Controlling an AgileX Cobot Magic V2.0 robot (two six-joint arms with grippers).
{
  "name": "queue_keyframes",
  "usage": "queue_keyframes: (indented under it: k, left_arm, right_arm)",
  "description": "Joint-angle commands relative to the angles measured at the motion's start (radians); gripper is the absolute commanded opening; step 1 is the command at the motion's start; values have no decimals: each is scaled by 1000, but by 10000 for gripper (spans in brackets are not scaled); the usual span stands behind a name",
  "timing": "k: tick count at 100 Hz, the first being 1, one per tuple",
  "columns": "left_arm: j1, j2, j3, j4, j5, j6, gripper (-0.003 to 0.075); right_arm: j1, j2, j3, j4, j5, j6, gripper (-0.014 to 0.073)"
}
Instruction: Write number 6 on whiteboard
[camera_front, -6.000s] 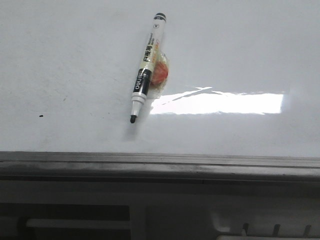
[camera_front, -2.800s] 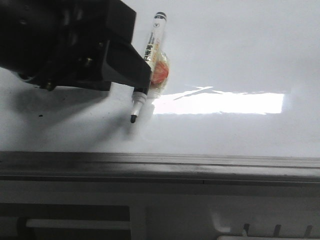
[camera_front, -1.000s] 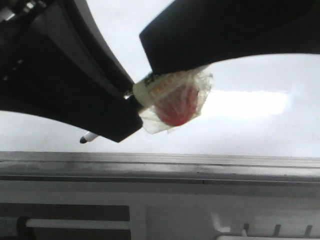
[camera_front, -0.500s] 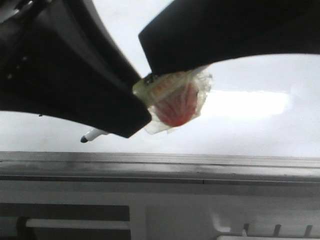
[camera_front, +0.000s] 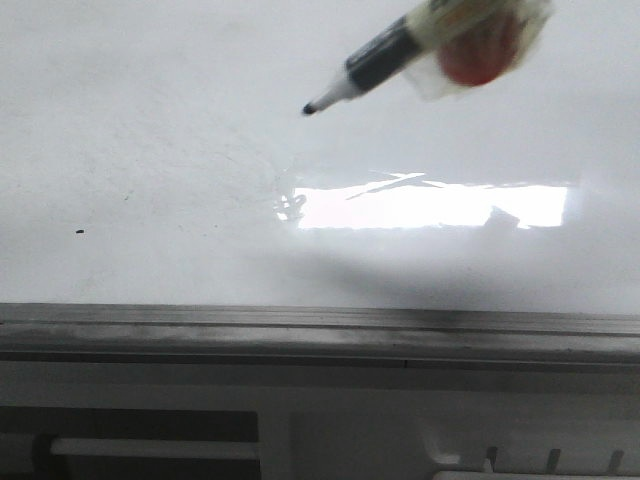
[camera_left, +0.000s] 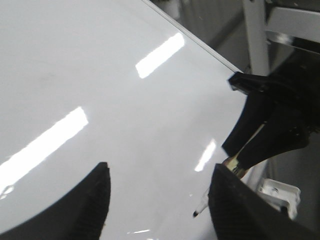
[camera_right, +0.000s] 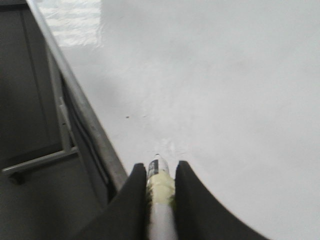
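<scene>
Glossy white whiteboard (camera_front: 150, 180) with grey metal frame edge; cream-barrelled marker (camera_front: 400, 50), black band and tip; blurred red patch, perhaps under clear wrap.

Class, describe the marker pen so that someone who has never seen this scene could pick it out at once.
Find the whiteboard with its bright glare strip. Above that strip hangs the marker pen, tilted, its black tip off the board, held in the right pincer. Crinkled clear wrap with a red blob clings to its barrel.

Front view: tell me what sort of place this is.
Probably an indoor lab or test bench. A glossy whiteboard lies flat, mirroring ceiling strip lights, with a grey metal frame along its near edge. A marker hangs above it, and metal racking shows beyond in the left wrist view.
</scene>
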Motion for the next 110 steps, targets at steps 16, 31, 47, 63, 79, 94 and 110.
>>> queue_keyframes:
  k: [16, 31, 47, 63, 79, 94, 110]
  left_arm:
    - [189, -212, 183, -29, -59, -174, 126]
    - [261, -275, 320, -96, -71, -181, -19]
    - [267, -277, 359, -135, -85, -181, -19]
    - [267, -277, 359, -137, -87, -181, -19]
    - [267, -277, 359, -139, -87, -181, -19]
    - [267, -277, 359, -138, -87, -181, -19]
    - [267, -277, 359, -138, -87, -181, -19]
  right_arm:
    - [-162, -54, -32, -115, -21, -9, -62]
    - [-217, -40, -32, -115, -68, -9, -62]
    - [-223, 11, -32, -129, -167, -9, -62]
    - [-228, 62, -32, -129, -193, -9, -62]
    - [-228, 120, -32, -129, -186, -9, -62]
    - [-228, 146, -32, -129, -114, -9, -62]
    - [-226, 153, -32, -129, 19, -9, -62]
